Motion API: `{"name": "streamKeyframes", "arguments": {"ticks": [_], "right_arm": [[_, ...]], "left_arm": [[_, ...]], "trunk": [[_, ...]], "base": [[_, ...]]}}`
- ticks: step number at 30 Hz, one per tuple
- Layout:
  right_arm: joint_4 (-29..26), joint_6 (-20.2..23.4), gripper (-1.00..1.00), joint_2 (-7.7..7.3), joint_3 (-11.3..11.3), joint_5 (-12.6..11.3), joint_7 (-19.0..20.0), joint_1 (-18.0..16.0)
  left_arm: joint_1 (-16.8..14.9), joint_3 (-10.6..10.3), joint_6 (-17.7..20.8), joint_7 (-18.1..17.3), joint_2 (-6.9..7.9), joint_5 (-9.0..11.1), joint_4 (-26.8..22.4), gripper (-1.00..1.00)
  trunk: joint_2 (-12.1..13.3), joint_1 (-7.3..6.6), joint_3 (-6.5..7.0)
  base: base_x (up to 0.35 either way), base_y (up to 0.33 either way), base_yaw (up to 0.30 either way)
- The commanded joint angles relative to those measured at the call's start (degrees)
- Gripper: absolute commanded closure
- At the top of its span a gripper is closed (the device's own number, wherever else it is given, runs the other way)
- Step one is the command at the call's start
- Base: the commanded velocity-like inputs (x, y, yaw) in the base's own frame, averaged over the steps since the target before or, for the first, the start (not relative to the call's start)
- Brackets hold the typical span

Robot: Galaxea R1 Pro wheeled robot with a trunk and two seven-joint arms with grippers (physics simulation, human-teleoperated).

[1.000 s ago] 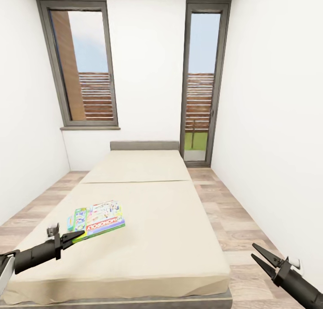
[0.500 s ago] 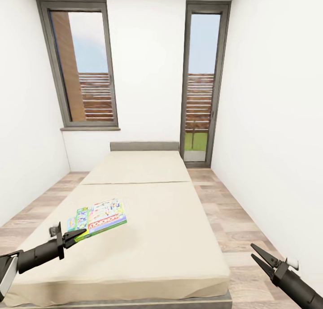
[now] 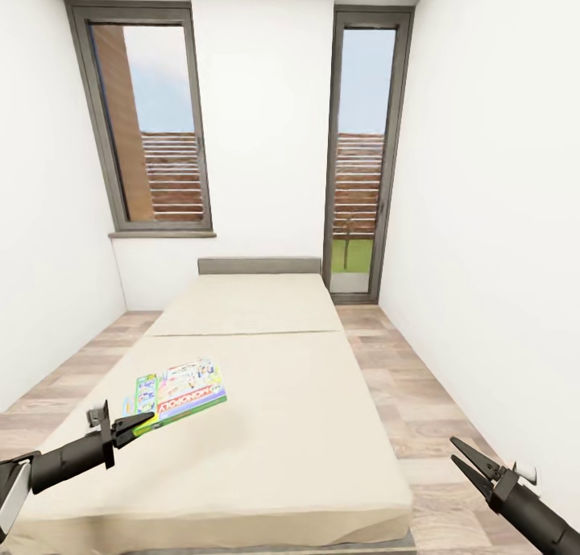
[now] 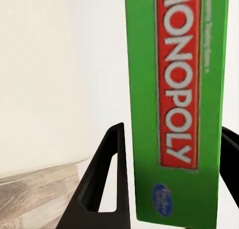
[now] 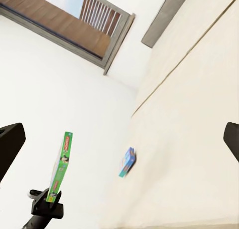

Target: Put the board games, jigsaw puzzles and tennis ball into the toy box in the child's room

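Note:
One board game, a green-edged Monopoly box (image 3: 181,392), is held up above the left part of the beige bed (image 3: 290,410). My left gripper (image 3: 138,423) is shut on its near edge. In the left wrist view that green edge (image 4: 177,89) stands between the two black fingers (image 4: 107,179). From the right wrist the Monopoly box (image 5: 60,166) appears raised off the bed in the left gripper (image 5: 48,198), while a light blue board game (image 5: 128,161) lies flat on the mattress. My right gripper (image 3: 469,458) hangs open over the floor to the right of the bed.
The bed fills the middle of a narrow white-walled room. Wood-plank floor strips (image 3: 415,394) run along both sides of it. A window (image 3: 149,120) and a glazed door (image 3: 358,152) are in the far wall. A grey headboard (image 3: 259,265) stands at the far end.
The Monopoly box has shifted slightly up and to the right in my left gripper, covering more of the blue box. The head view has shifted slightly. The right arm is almost still.

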Motion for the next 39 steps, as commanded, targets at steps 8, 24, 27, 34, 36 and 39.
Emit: {"name": "streamKeyframes", "arguments": {"ticks": [8,24,27,34,36,39], "right_arm": [[-0.72,0.4,-1.0,-0.03,0.04,-0.22,-0.02,0.0],[-1.25,0.41,-1.0,0.13,0.06,-0.16,-1.4,0.0],[-2.37,0.59,-1.0,0.16,0.09,-0.21,-2.1,0.0],[-3.43,0.74,-1.0,0.23,0.15,-0.19,-2.65,0.0],[-3.49,0.78,-1.0,0.23,0.15,-0.17,-2.69,0.0],[-3.57,0.8,-1.0,0.23,0.32,-0.16,-2.72,0.0]], "left_arm": [[-0.11,-0.12,0.53,-5.62,0.51,-0.19,-0.23,1.0],[-0.21,-0.42,2.98,-7.01,2.31,-0.71,-0.31,1.0],[-0.21,-0.53,3.0,-7.0,2.56,-0.68,-0.31,1.0],[-0.21,-0.58,3.0,-7.01,2.76,-0.63,-0.31,1.0],[-0.21,-0.58,3.0,-7.04,2.79,-0.63,-0.31,1.0],[-0.21,-0.58,3.0,-7.04,2.84,-0.63,-0.31,1.0]], "trunk": [[3.2,-1.77,1.64],[9.61,-5.28,4.64],[10.82,-5.94,5.28],[13.62,-7.48,6.75],[14.43,-7.92,7.17],[15.63,-8.58,7.78]], "base": [[0.0,0.0,0.127],[0.0,0.0,0.063],[0.0,0.0,0.254],[-0.075,0.0,0.27],[-0.09,0.0,0.275],[-0.031,0.0,0.276]]}}
